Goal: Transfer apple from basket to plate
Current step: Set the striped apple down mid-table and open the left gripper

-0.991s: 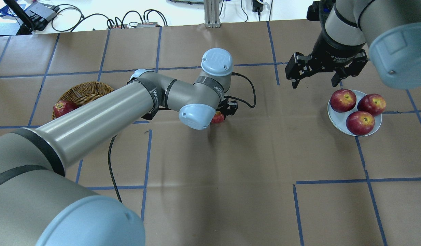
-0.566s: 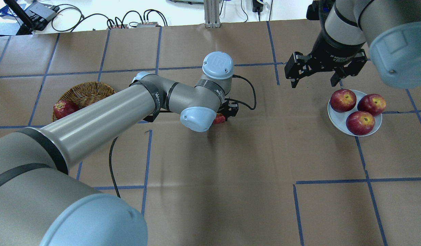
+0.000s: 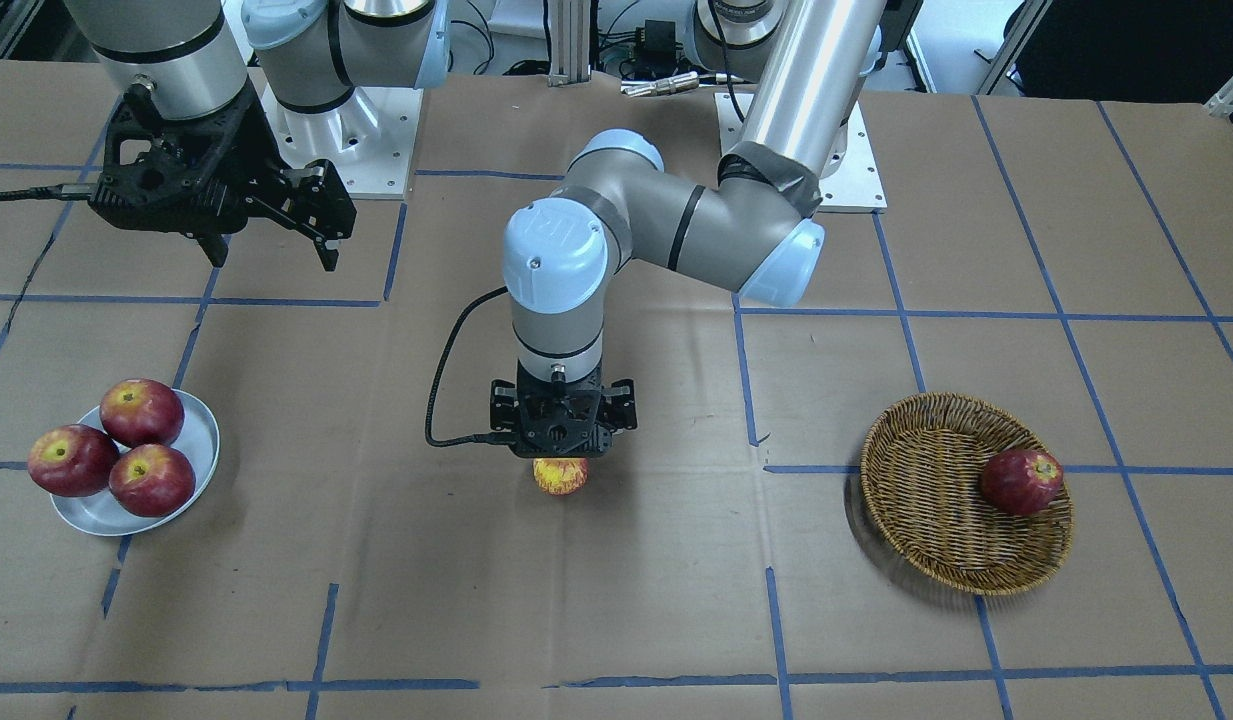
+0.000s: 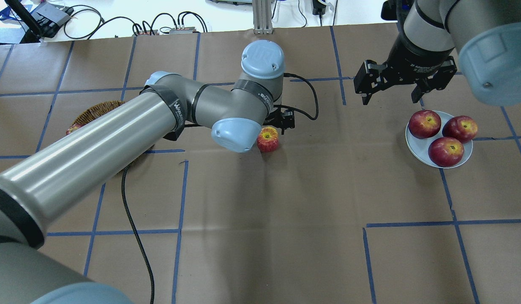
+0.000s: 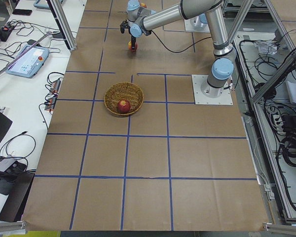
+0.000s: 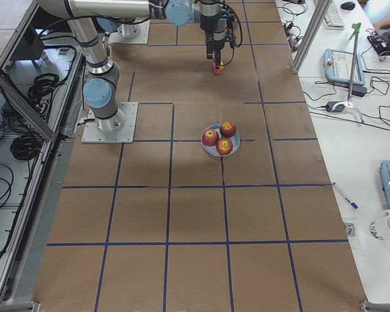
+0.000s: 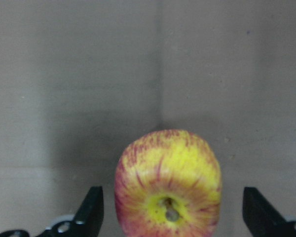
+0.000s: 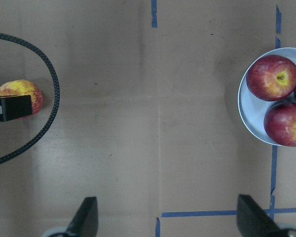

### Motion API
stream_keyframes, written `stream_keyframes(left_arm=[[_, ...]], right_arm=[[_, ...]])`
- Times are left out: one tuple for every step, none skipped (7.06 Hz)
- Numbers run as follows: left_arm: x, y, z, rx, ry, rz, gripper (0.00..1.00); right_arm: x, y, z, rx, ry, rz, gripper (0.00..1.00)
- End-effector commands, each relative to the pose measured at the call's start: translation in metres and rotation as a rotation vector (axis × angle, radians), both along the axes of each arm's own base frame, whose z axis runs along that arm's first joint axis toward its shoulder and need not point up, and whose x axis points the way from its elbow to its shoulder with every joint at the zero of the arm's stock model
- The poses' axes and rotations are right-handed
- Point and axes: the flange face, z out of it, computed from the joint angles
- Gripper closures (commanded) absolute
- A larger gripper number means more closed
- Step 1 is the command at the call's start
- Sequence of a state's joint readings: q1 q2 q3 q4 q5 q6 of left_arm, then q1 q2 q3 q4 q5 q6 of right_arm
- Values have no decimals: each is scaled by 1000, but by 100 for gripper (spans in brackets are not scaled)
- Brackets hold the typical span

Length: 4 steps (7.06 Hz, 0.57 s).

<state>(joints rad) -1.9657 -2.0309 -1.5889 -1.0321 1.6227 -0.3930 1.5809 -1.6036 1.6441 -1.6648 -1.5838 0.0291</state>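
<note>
The red-and-yellow apple [image 4: 268,139] stands stem-up on the brown paper at mid-table, between basket and plate. It also shows in the front view [image 3: 561,475] and the left wrist view [image 7: 168,185]. My left gripper [image 7: 173,211] is open right above it, with a gap between each finger and the apple. The wicker basket [image 3: 926,500] sits on my left, mostly hidden by my arm in the overhead view [image 4: 95,110]. The grey-white plate [image 4: 412,150] on my right holds three dark red apples. My right gripper [image 4: 389,100] is open and empty, hovering behind the plate.
One dark red apple [image 3: 1021,481] lies in the basket. A black cable [image 4: 304,107] loops from the left wrist beside the yellow apple. Blue tape lines cross the paper. Robot base plates [image 3: 346,130] stand at the table's back edge.
My left wrist has lifted and drawn back from the apple, which now stands uncovered on the paper. The right gripper has stayed where it was.
</note>
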Motion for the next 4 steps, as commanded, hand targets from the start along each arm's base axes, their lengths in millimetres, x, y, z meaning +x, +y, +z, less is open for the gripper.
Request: stream_keyframes(left_arm=[[72, 6, 99, -2, -6, -36, 1], [106, 20, 139, 12, -13, -41, 1], [141, 30, 167, 26, -18, -33, 1], [171, 42, 189, 35, -21, -21, 1]], right_arm=[[1, -8, -6, 12, -1, -8, 0], [5, -16, -9, 19, -7, -28, 0], [10, -27, -9, 20, -16, -54, 0], [28, -37, -11, 23, -16, -46, 0]])
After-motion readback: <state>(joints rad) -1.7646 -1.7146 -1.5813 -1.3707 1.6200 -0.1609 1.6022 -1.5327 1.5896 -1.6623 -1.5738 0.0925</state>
